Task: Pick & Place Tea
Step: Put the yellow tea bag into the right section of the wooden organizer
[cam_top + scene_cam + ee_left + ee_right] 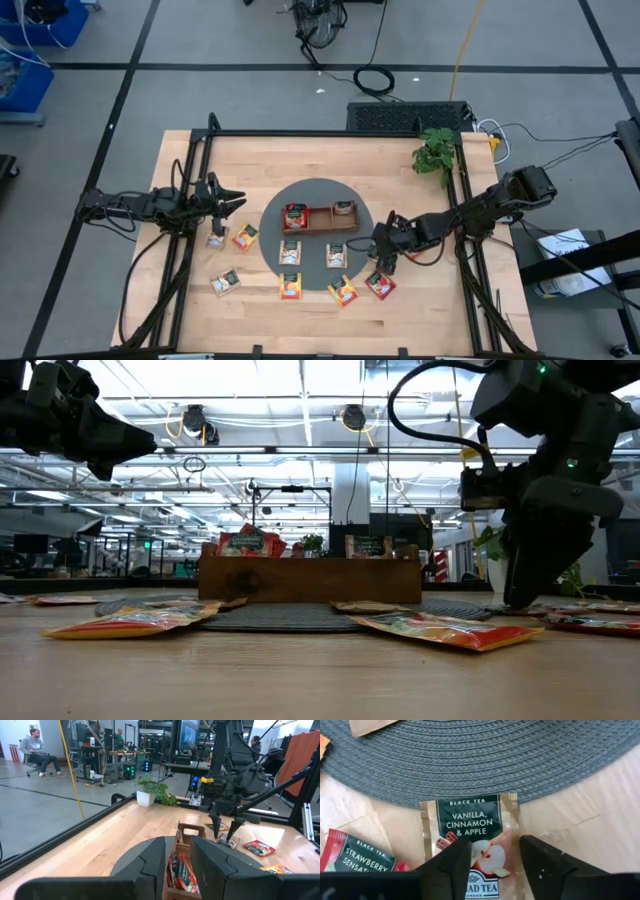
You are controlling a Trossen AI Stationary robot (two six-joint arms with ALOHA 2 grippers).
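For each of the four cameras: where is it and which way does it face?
High: overhead, straight down on the table; both arms show.
Low: table height, level across at the wooden tray; right tool descends.
Left wrist: on the left arm, past its own fingers toward the tray and right arm.
Right wrist: on the right arm, down onto a vanilla tea packet between its fingers.
Shared: high and low both show the grey mat.
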